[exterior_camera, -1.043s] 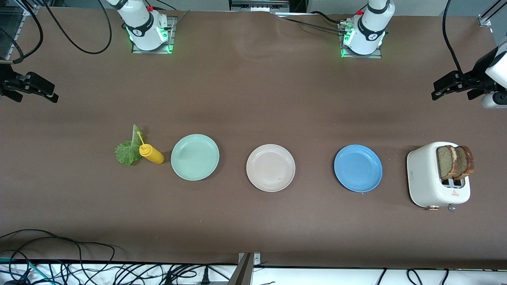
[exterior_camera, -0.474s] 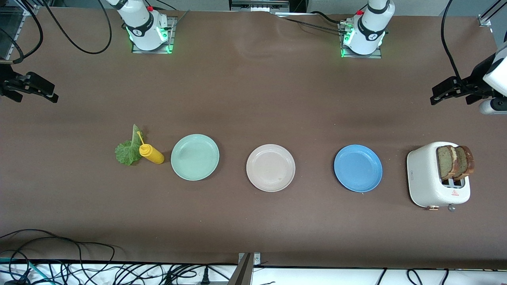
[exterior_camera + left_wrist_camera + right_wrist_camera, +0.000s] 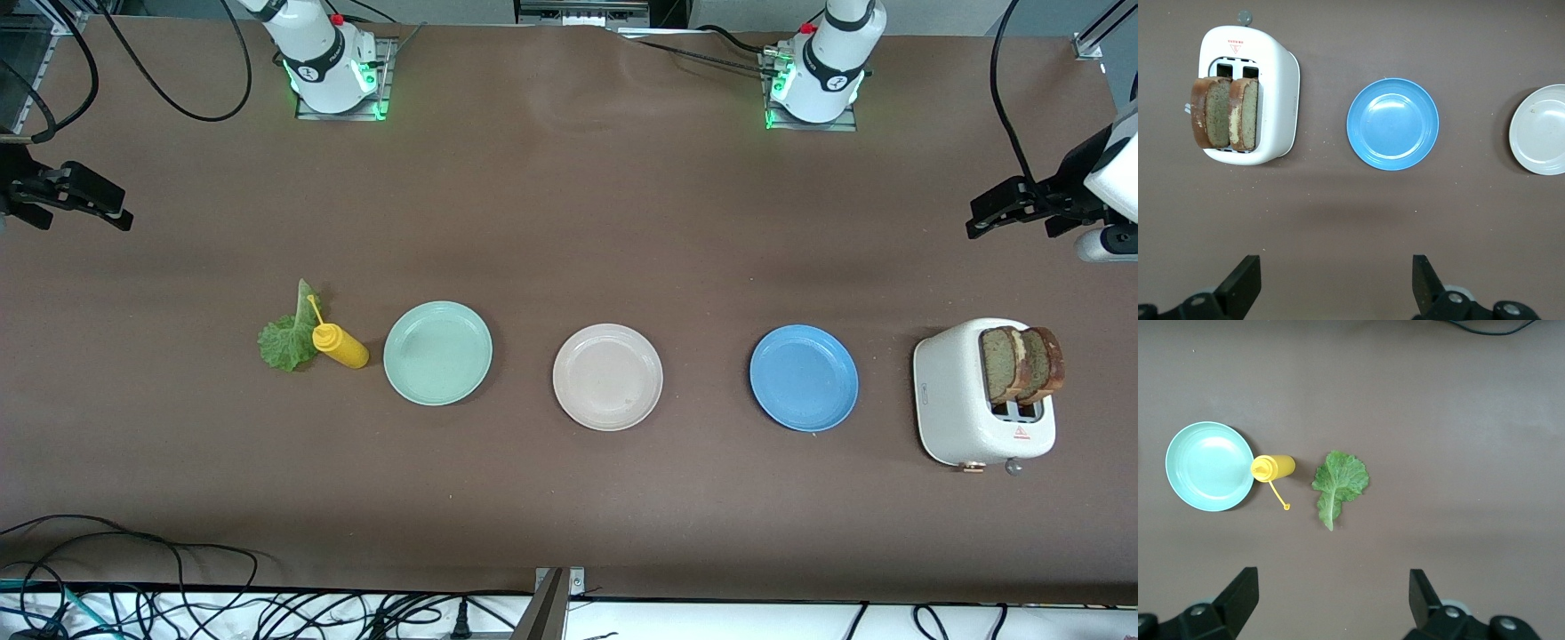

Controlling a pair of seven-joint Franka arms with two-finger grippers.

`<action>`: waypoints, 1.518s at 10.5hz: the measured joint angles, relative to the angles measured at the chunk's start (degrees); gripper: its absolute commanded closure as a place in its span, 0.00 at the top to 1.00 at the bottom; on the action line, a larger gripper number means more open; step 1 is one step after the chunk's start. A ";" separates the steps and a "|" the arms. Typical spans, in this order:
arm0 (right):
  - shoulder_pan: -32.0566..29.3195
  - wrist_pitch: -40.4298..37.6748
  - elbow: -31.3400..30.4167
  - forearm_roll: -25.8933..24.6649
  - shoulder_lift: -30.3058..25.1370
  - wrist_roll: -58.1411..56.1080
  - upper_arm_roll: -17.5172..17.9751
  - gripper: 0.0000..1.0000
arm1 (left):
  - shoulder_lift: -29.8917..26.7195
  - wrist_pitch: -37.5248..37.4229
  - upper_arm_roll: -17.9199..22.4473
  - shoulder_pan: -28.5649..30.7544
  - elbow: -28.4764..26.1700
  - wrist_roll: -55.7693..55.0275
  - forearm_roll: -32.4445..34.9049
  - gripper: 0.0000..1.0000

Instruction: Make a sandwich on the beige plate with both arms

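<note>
While the beige plate [image 3: 607,376] is lying bare between the mint-green plate [image 3: 437,352] and blue plate [image 3: 804,377], nothing is assembled: both bread slices [image 3: 1021,363] are standing in the toaster [image 3: 965,400], the lettuce leaf [image 3: 286,337] is lying beside the mustard bottle [image 3: 340,345]. Both grippers (left gripper [image 3: 1335,283], right gripper [image 3: 1331,600]) are hovering with fingers spread, empty. Since earlier, the left gripper is creeping slightly; the right is barely shifting.
</note>
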 measured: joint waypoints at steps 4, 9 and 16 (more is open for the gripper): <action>0.00 0.00 0.00 0.00 0.00 0.00 0.11 1.00 | 1.52 0.01 -0.06 0.04 0.00 0.00 0.00 1.00; 0.00 0.00 0.00 0.00 0.00 0.00 0.11 1.00 | 1.74 0.01 -0.30 0.02 0.07 0.00 -0.02 1.00; 0.00 0.00 0.00 0.00 0.00 0.00 0.11 1.00 | 1.74 -0.04 -0.77 0.01 0.65 0.01 -0.02 1.00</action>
